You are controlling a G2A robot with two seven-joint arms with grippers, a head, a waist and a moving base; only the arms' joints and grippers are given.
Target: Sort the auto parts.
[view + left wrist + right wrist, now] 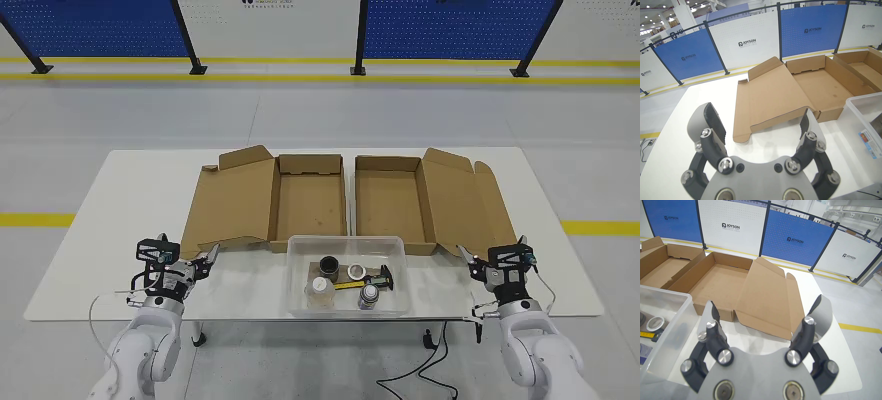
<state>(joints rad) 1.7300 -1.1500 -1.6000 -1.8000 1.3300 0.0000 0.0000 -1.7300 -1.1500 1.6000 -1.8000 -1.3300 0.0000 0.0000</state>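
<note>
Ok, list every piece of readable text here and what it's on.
Fence panels: a brand logo each, not quoted; the line beneath is too small to read.
Bin label: too small to read.
Yellow measuring strip: marks blurred.
Banner behind the panels: too small to read.

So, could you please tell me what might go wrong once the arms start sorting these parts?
The parts lie crowded in the clear bin; the jaws might catch two or hit its wall. The open left lid and right lid lie near the arms and could snag one swinging inward.
</note>
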